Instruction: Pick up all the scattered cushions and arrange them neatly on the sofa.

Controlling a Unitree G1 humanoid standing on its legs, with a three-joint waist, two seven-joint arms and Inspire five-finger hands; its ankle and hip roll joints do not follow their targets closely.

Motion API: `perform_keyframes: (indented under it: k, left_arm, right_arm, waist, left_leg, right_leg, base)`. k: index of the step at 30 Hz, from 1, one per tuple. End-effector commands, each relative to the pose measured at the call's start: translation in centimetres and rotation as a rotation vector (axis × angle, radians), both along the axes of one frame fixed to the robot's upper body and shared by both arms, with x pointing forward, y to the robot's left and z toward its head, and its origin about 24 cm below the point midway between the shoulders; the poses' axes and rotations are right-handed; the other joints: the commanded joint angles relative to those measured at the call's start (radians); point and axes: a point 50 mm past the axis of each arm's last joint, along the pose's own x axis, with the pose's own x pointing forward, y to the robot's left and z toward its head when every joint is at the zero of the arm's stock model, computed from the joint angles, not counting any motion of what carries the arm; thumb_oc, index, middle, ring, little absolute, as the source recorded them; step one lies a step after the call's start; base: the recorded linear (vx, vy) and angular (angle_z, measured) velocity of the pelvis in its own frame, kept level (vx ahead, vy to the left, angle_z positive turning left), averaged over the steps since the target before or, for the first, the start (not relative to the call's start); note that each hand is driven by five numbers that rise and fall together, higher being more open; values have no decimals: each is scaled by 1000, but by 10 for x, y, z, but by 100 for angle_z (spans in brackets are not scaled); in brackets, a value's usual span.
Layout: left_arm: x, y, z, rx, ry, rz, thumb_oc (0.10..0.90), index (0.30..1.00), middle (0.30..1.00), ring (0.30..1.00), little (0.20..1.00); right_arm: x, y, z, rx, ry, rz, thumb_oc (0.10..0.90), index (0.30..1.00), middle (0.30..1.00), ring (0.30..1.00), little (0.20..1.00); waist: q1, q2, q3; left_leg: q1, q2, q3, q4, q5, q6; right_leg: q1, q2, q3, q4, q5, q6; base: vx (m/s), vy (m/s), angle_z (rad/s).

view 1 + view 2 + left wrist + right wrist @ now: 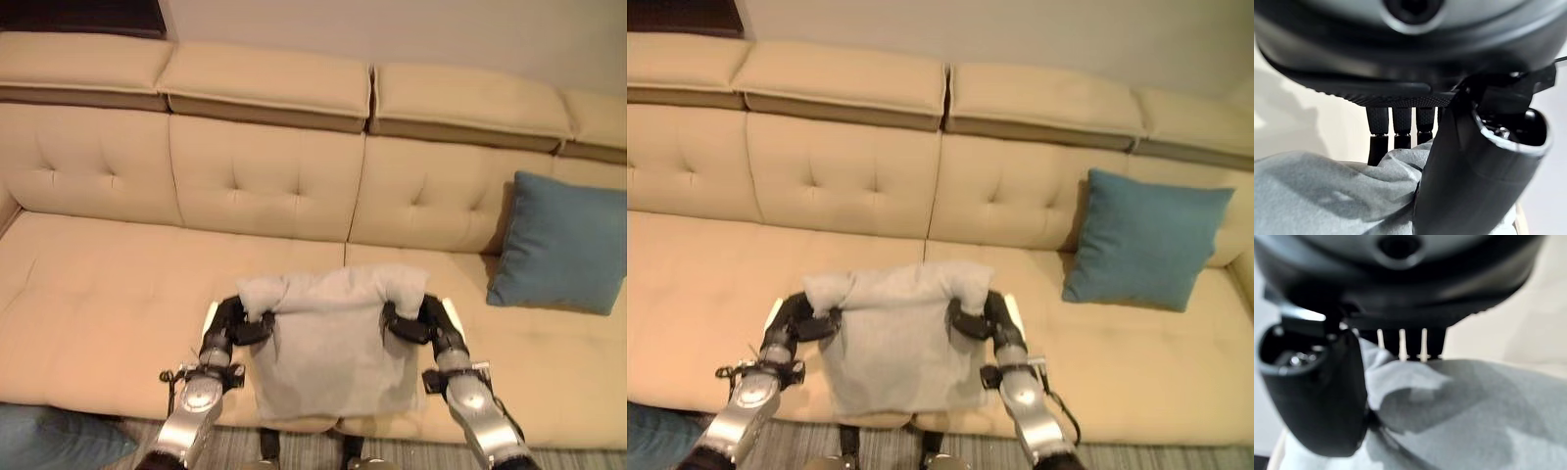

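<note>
Left hand [233, 323] and right hand [423, 321] pinch grey cushion's [333, 343] upper corners.

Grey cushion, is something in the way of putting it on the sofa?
Nothing visible is. The left hand and right hand grip the grey cushion above bare sofa seat; the blue cushion leans off to the right.

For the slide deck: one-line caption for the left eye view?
Both hands, left hand and right hand, grip a grey cushion above the sofa; blue cushion propped right.
</note>
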Motion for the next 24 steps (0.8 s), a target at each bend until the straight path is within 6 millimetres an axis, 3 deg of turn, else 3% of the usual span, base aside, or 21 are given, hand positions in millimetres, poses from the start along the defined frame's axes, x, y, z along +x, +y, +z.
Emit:
perform_keyframes:
  k: [1, 4, 6, 7, 8, 10, 11, 12, 13, 15, 18, 21, 22, 23, 24]
  left_arm:
    - [46, -59, 116, -36, -535, -203, 400, 300, 300, 300, 300]
    - [69, -73, 165, 13, -683, -209, 400, 300, 300, 300, 300]
    - [81, -78, 202, 53, -784, -197, 400, 300, 300, 300, 300]
    - [84, -84, 230, 71, -868, -193, 400, 300, 300, 300, 300]
    - [84, -84, 231, 71, -870, -193, 400, 300, 300, 300, 300]
    - [84, -93, 255, 73, -945, -200, 400, 300, 300, 300, 300]
    - [81, -105, 276, 63, -1013, -218, 400, 300, 300, 300, 300]
    - [81, -105, 277, 63, -1014, -219, 400, 300, 300, 300, 300]
    - [78, -116, 293, 56, -1065, -240, 400, 300, 300, 300, 300]
    - [71, -136, 310, 39, -1120, -296, 400, 300, 300, 300, 300]
    - [69, -145, 317, 58, -1134, -318, 400, 300, 300, 300, 300]
    - [77, -139, 308, 110, -1087, -298, 400, 300, 300, 300, 300]
    - [83, -132, 298, 130, -1045, -271, 400, 300, 300, 300, 300]
    - [86, -127, 289, 126, -1017, -253, 729, 794, 794, 794, 794]
    - [88, -124, 285, 123, -1000, -243, 800, 900, 900, 900, 900]
  right_arm:
    - [43, 54, 109, 101, -496, 139, 400, 300, 300, 300, 300]
    - [63, 64, 145, 74, -602, 131, 400, 300, 300, 300, 300]
    - [75, 69, 180, 57, -693, 122, 400, 300, 300, 300, 300]
    - [81, 68, 207, 27, -768, 100, 400, 300, 300, 300, 300]
    - [82, 68, 207, 27, -770, 100, 400, 300, 300, 300, 300]
    - [83, 67, 233, -13, -851, 74, 400, 300, 300, 300, 300]
    - [81, 67, 257, -40, -936, 45, 400, 300, 300, 300, 300]
    - [81, 67, 258, -40, -937, 45, 400, 300, 300, 300, 300]
    - [80, 64, 278, -84, -1003, 17, 400, 300, 300, 300, 300]
    - [78, 61, 299, -140, -1065, -16, 400, 300, 300, 300, 300]
    - [77, 58, 311, -147, -1099, -35, 400, 300, 300, 300, 300]
    - [85, 56, 291, -141, -1016, -31, 400, 300, 300, 300, 300]
    - [89, 57, 274, -121, -958, -20, 400, 300, 300, 300, 300]
    - [92, 57, 262, -118, -917, -18, 761, 841, 841, 841, 841]
    - [93, 55, 256, -121, -896, -20, 800, 900, 900, 900, 900]
  waist:
    - [2, -10, -13]
    - [-4, 0, 0]
    - [-4, 3, 12]
    - [-3, 9, 6]
    - [-4, 9, 6]
    - [-5, 15, -1]
    - [-6, 19, -8]
    - [-6, 20, -8]
    - [-10, 20, -12]
    - [-16, 23, -16]
    - [-22, 23, -24]
    - [-30, 28, -18]
    - [-34, 33, -10]
    - [-36, 35, -7]
    - [-36, 36, -5]
  left_leg:
    - [0, -1, -26, 62, -153, -23]
    - [-69, 1, -39, 58, -128, -33]
    - [-109, 0, -49, 47, -104, -39]
    - [-139, -2, -60, 22, -82, -45]
    - [-141, -2, -60, 22, -81, -45]
    - [-174, -4, -71, 11, -67, -54]
    - [-204, -5, -78, 3, -57, -63]
    - [-206, -5, -79, 3, -57, -63]
    - [-233, -6, -83, 1, -53, -70]
    - [-270, -8, -95, 1, -48, -80]
    - [-303, -9, -96, 1, -43, -86]
    - [-321, -9, -91, 1, -40, -85]
    - [-323, -10, -91, 1, -39, -84]
    - [-322, -11, -89, 1, -38, -83]
    - [-321, -12, -89, 1, -38, -83]
  right_leg:
    - [-34, -54, -64, 86, -69, 93]
    - [-91, -53, -69, 81, -57, 91]
    - [-129, -50, -66, 73, -44, 91]
    - [-161, -48, -61, 63, -35, 91]
    - [-163, -48, -61, 63, -35, 91]
    - [-188, -47, -59, 55, -32, 91]
    - [-214, -46, -59, 49, -29, 91]
    - [-216, -46, -59, 49, -29, 91]
    - [-236, -48, -60, 44, -25, 93]
    - [-268, -46, -59, 36, -18, 97]
    - [-301, -45, -52, 31, -9, 102]
    - [-328, -46, -42, 33, -3, 101]
    - [-333, -47, -40, 35, -1, 100]
    - [-332, -48, -38, 34, -1, 99]
    - [-331, -48, -38, 34, -1, 98]
  base:
    - [-133, -27, 4]
    - [-110, -16, 16]
    - [-57, -1, 16]
    - [-30, 3, -2]
    - [0, 0, 0]
    - [16, 10, 9]
    - [25, 8, 19]
    - [33, -3, 22]
    - [16, -9, 16]
    - [33, -7, 9]
    - [22, 2, 17]
    - [-8, 17, -12]
    - [-24, 24, -47]
    - [-32, 28, 7]
    - [-23, 12, 23]
